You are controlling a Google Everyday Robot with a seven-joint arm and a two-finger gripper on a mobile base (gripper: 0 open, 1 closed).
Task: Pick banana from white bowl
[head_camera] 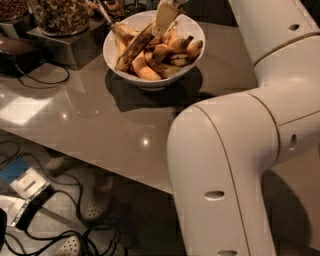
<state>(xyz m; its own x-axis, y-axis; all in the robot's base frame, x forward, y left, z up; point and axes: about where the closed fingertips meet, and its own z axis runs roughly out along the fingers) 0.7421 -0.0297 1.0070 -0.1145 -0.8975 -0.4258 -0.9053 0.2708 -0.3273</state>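
Glossy grey-brown tabletop [100,125] fills the middle of the view, catching a few spots of lamp light, and the white bowl [111,59] stands on it near the far edge, casting a dark shadow toward the camera. Inside the bowl lies a heap of fruit: the banana [134,50], long, nearly straight and heavily streaked with brown-black, rests slantwise on the left side of the pile, its lower end by the bowl's left wall and its upper end rising toward the far rim. Short orange-yellow bananas [172,47] crowd the right half beside it. The gripper [164,20] comes down from the top edge into the bowl and its pale tip meets the upper end of the banana; whether it is spread or pinching the fruit cannot be told from this angle. The robot's thick white arm [225,150] bends across the right side and hides much of the table there. To the left of the bowl a glass jar [60,15] of brown bits stands on a dark block [67,45]. Below the table edge, black cables [50,235], a pale clog [95,207] and a blue-and-white box [22,181] lie on the floor.
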